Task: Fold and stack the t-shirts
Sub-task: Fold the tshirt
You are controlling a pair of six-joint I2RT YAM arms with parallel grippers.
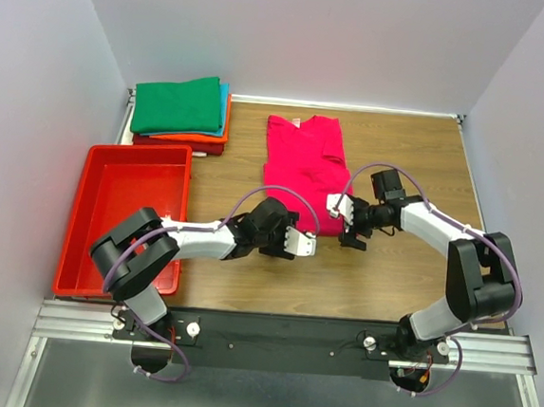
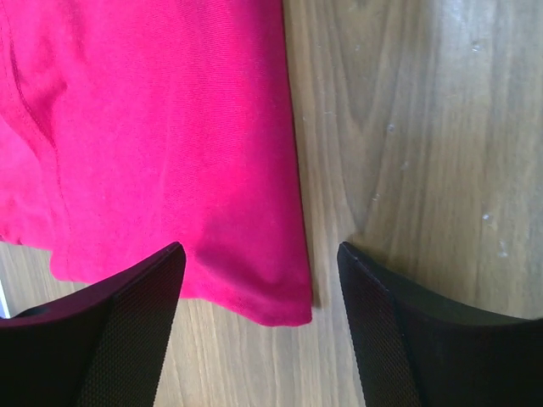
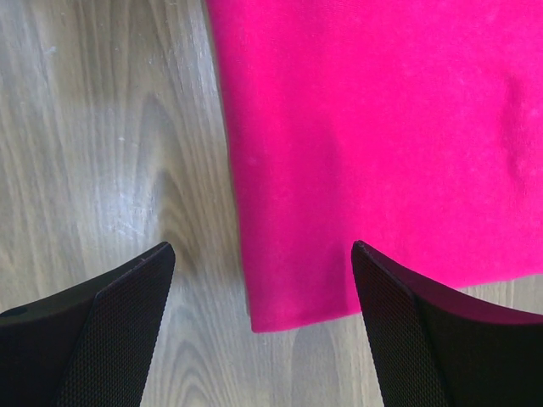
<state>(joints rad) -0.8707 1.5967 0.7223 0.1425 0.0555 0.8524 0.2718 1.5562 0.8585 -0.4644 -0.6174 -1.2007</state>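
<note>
A magenta-pink t-shirt [image 1: 304, 163] lies flat on the wooden table, collar toward the back. Both grippers hover over its near hem. My left gripper [image 1: 286, 235] [image 2: 259, 254] is open, with one hem corner of the shirt [image 2: 170, 153] lying on the wood between its black fingers [image 2: 127, 331], untouched. Over the other hem corner, my right gripper [image 1: 351, 231] [image 3: 261, 250] stands open around the shirt [image 3: 382, 127] without gripping it. At the back left sits a stack of folded t-shirts: green [image 1: 178, 105] on top, then teal-blue, orange and dark red.
A red plastic tray [image 1: 94, 217] stands at the left, beside the left arm. Bare wood [image 1: 419, 159] shows to the right of the shirt and along the near edge. White walls close in the table on three sides.
</note>
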